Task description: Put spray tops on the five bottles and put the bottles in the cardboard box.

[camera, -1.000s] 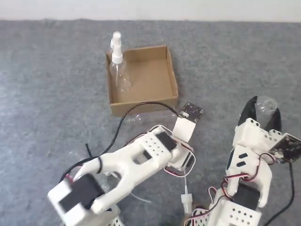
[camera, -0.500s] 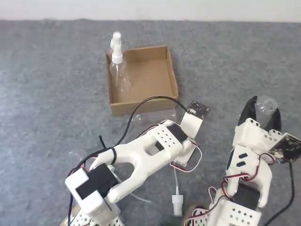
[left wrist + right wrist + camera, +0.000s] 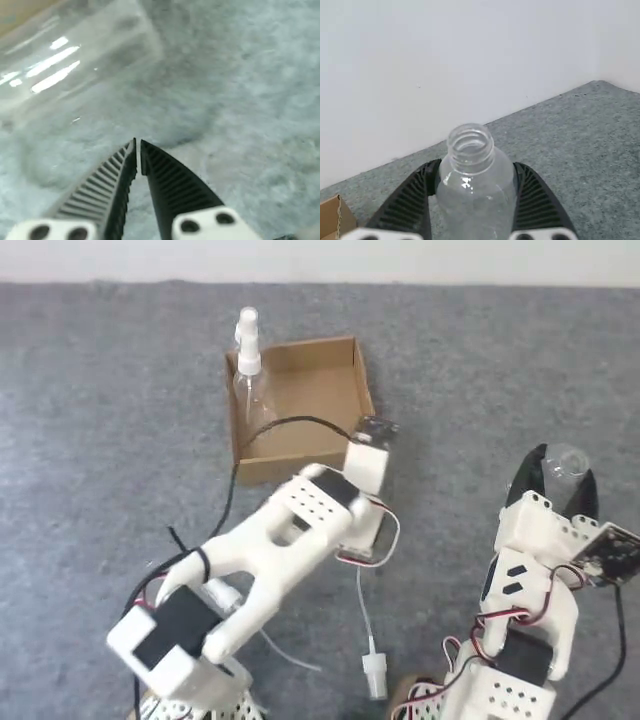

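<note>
While my right gripper (image 3: 475, 170) is clamping the uncapped bottle (image 3: 470, 150) upright, my left gripper (image 3: 138, 145) is hovering empty, jaws almost shut; spray top (image 3: 373, 675) is lying on carpet (image 3: 120, 440) nearer the left, tube toward it

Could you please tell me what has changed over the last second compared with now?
The left arm swung its wrist toward the cardboard box; the left pincer is shut. The loose spray top on the carpet slid slightly toward that arm's side, more of its tube showing. The right pincer keeps holding the open bottle upright; the capped bottle stays in the box.
</note>
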Available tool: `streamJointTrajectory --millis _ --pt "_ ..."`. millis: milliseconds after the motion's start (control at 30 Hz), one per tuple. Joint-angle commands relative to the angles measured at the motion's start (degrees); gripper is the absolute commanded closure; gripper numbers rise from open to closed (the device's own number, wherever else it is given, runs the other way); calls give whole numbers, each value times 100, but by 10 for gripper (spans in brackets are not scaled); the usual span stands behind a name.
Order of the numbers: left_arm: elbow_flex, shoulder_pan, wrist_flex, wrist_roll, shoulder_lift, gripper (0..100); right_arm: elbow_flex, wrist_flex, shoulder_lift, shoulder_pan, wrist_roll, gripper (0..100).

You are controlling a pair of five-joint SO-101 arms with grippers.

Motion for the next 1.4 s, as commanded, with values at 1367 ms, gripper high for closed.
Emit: streamJointTrajectory --millis 1367 --pt "1560 510 -668 343 -1793 806 -308 -163 -127 -163 -26 985"
